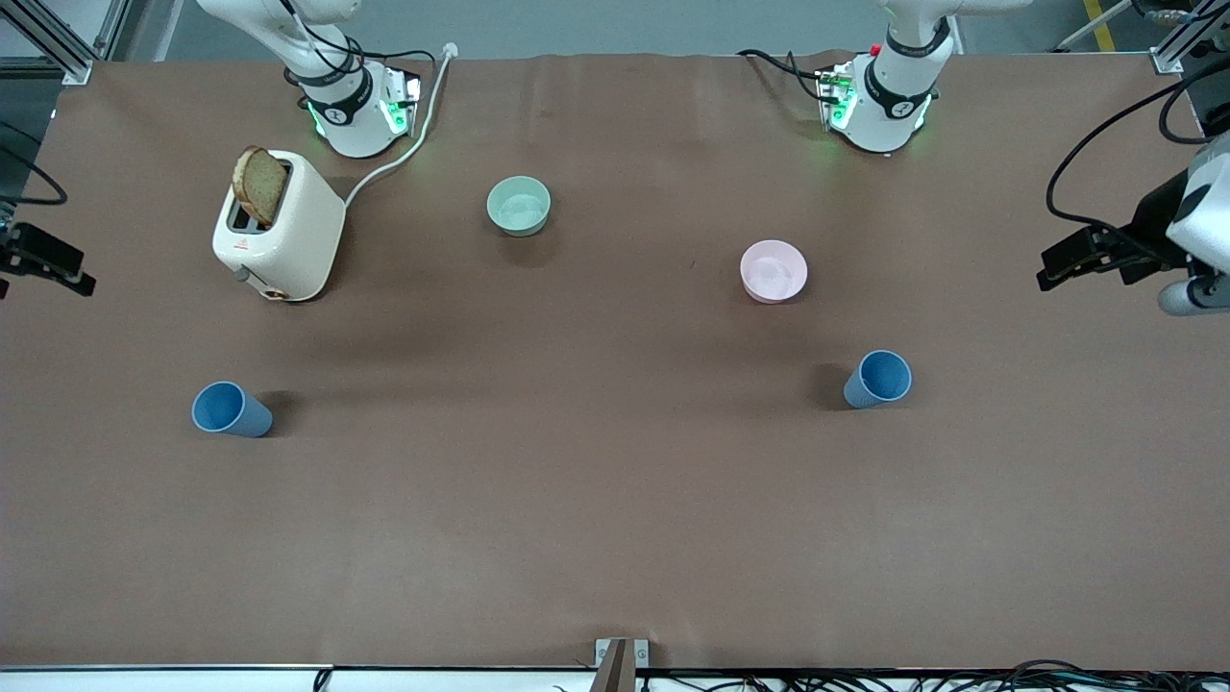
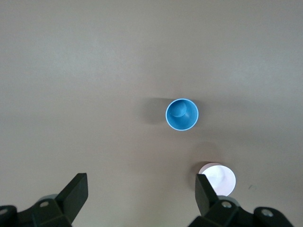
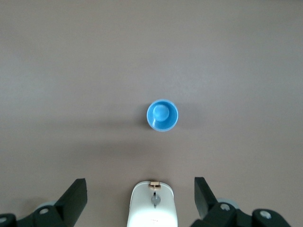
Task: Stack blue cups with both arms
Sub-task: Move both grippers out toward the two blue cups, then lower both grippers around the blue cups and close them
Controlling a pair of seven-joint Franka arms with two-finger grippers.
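Blue cups point(image 1: 231, 409) point(image 1: 877, 379) stand apart, untouched; left gripper point(image 2: 142, 194) and right gripper point(image 3: 141, 196), edge-cropped, gape wide.

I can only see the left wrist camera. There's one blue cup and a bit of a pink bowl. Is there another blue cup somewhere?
Observer: Yes. A second blue cup stands upright toward the right arm's end of the table, nearer to the front camera than the toaster.
Operator: Can the other arm's camera see that one?
Observer: Yes. The right gripper hangs open over the right arm's end of the table, and that cup sits in the middle of the right wrist view.
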